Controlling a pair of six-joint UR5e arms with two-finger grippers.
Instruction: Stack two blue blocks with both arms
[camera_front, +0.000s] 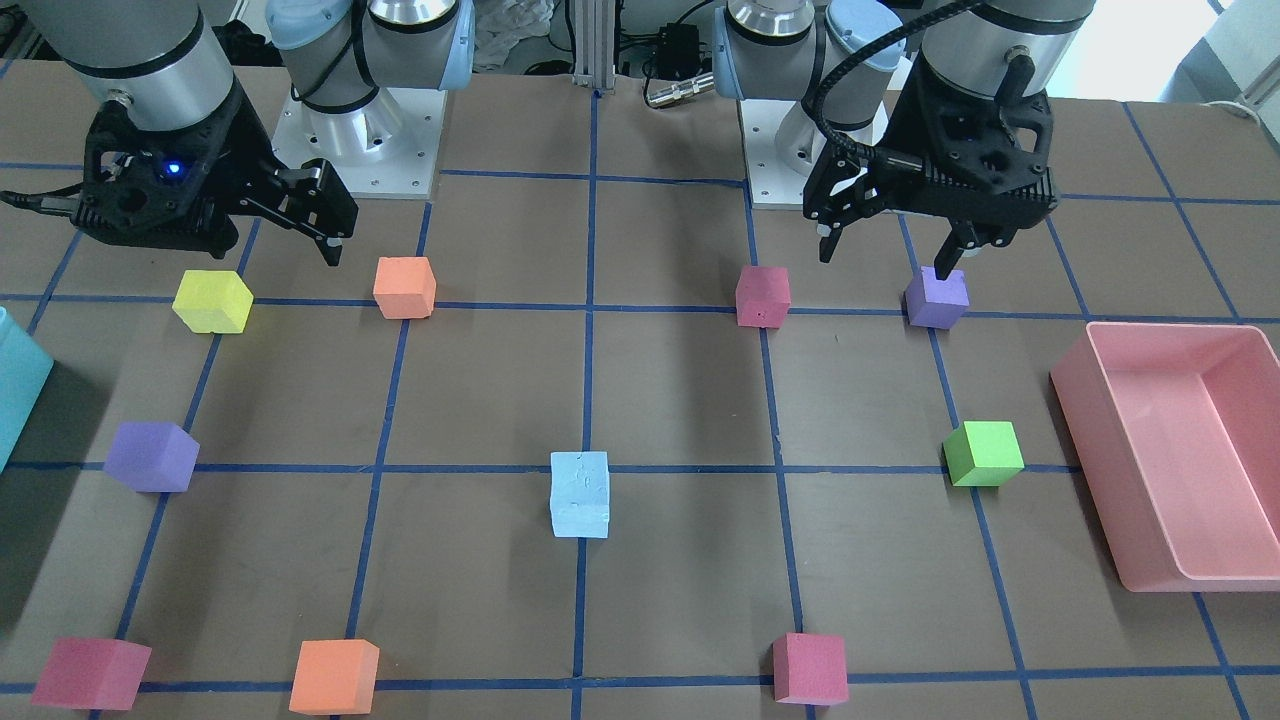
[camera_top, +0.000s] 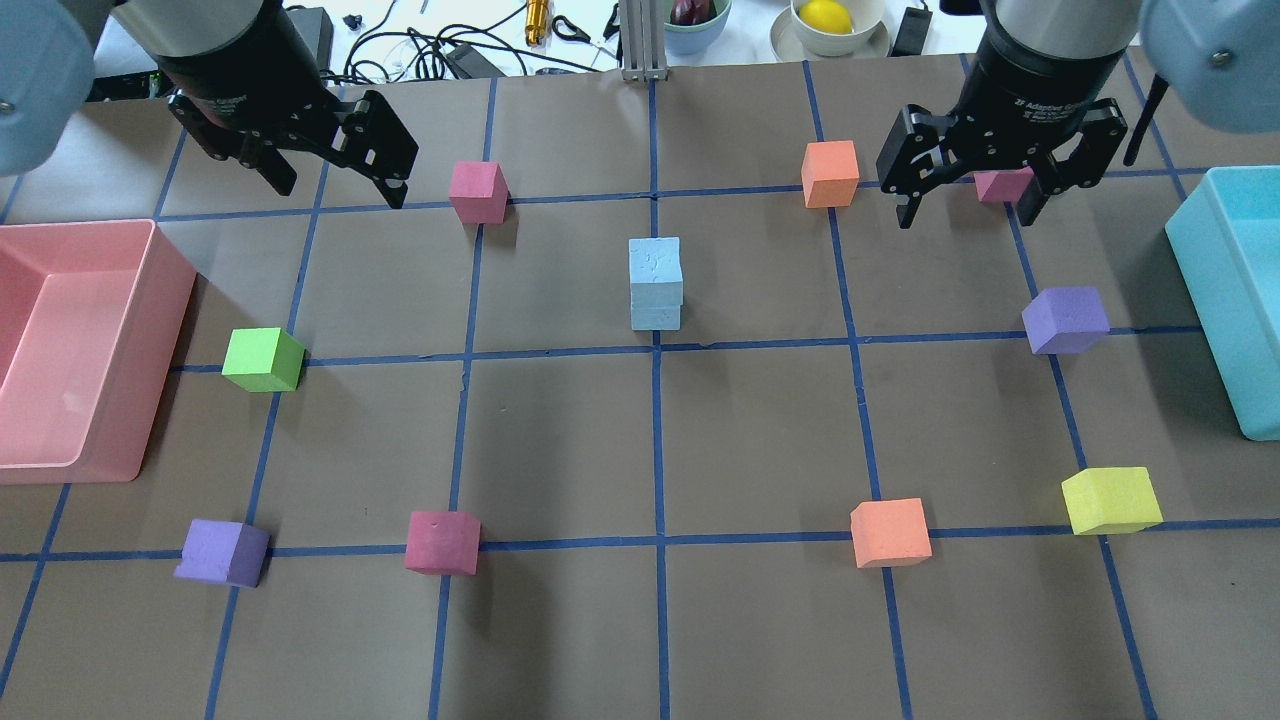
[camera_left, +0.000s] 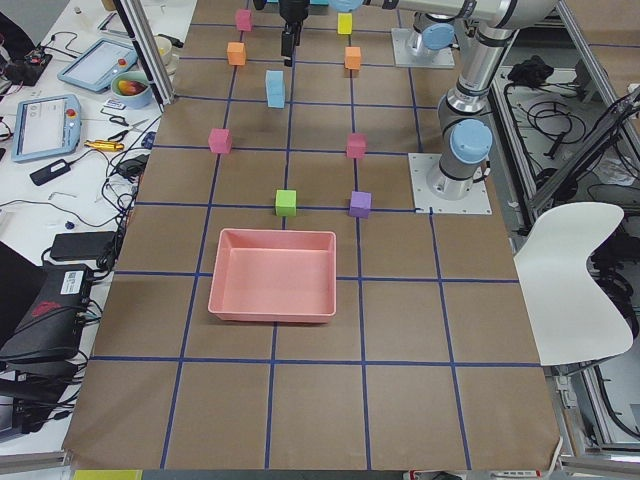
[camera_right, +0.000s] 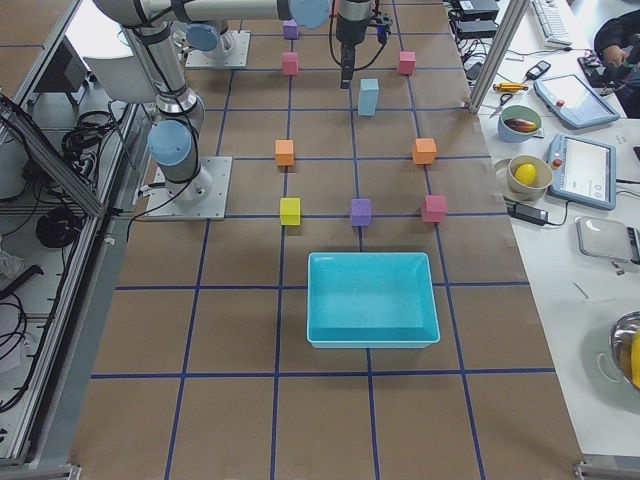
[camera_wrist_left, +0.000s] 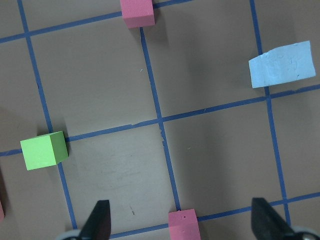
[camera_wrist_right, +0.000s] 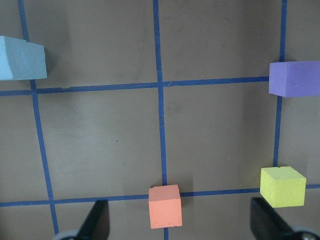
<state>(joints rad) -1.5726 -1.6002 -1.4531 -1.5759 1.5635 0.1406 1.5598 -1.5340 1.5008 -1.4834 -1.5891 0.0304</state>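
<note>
The two pale blue blocks stand stacked one on the other (camera_top: 655, 285) near the middle of the table, and also show in the front view (camera_front: 580, 495). The upper block (camera_top: 655, 262) sits squarely on the lower one (camera_top: 655, 316). My left gripper (camera_top: 342, 190) is open and empty, raised well to the left of the stack. Its fingers (camera_wrist_left: 100, 222) frame the bottom of the left wrist view, with the stack (camera_wrist_left: 282, 64) far off. My right gripper (camera_top: 970, 212) is open and empty, raised to the right of the stack. The right wrist view shows the stack (camera_wrist_right: 20, 59) at its left edge.
A pink bin (camera_top: 170, 300) stands at the left edge and a teal bin (camera_top: 1205, 270) at the right edge. Several loose cubes are spread around: green (camera_top: 263, 360), purple (camera_top: 1066, 320), yellow (camera_top: 1110, 500), orange (camera_top: 890, 533), pink (camera_top: 478, 192).
</note>
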